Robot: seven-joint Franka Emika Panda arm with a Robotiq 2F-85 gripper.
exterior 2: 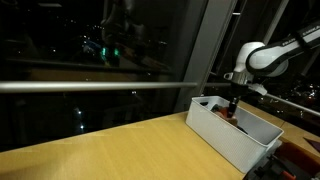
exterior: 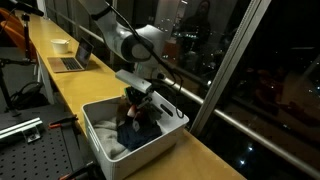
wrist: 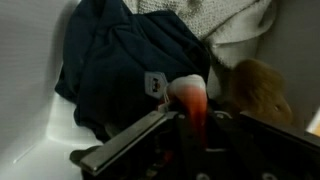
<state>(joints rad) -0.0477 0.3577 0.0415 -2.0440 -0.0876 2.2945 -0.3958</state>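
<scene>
There, the pincer [wrist: 195, 113] is clamped on a reddish-orange soft thing [wrist: 188, 95], nipped from above because crumpled navy cloth [wrist: 120, 55] crowds it inside the white plastic bin [exterior: 100, 142] at the edge of the wooden counter [exterior 2: 110, 150].

The blurred hand [wrist: 190, 128] is cut off at the wrist view's bottom edge.

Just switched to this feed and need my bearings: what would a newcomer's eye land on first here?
The white bin on the wooden table by the dark window stands out, with the arm reaching down into it. In the wrist view, a red thing sits between the fingers over a dark blue garment. A grey knit cloth lies beside it.
</scene>
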